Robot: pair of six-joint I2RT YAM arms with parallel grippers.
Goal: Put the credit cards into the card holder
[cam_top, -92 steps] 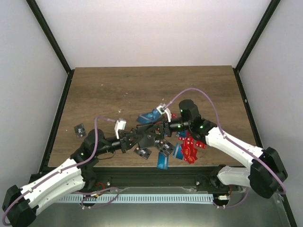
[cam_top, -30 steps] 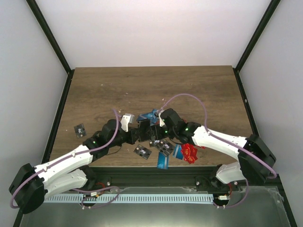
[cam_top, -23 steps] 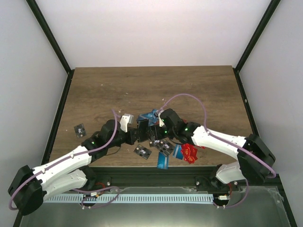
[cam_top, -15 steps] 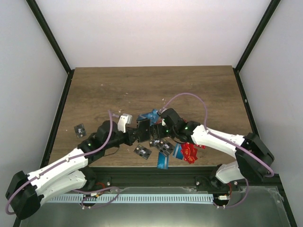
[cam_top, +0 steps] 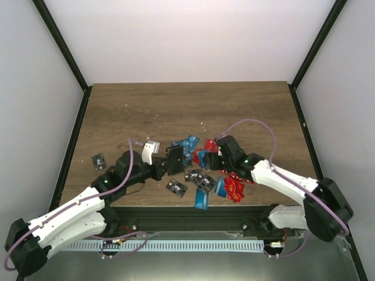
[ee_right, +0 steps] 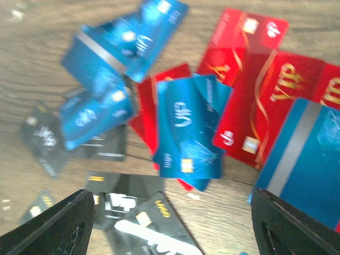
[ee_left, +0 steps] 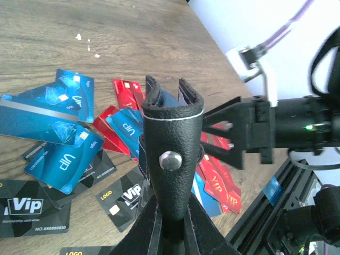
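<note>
Many cards (ee_right: 186,133) lie under the holder (ee_left: 170,138). Left claw (cam_top: 162,169) pinches it upright, mouth up for cards; right claw (cam_top: 211,159) hangs near it, spread.

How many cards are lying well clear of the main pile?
1: a black card by the left edge of the table, far from the pile. Others may be hidden.
</note>
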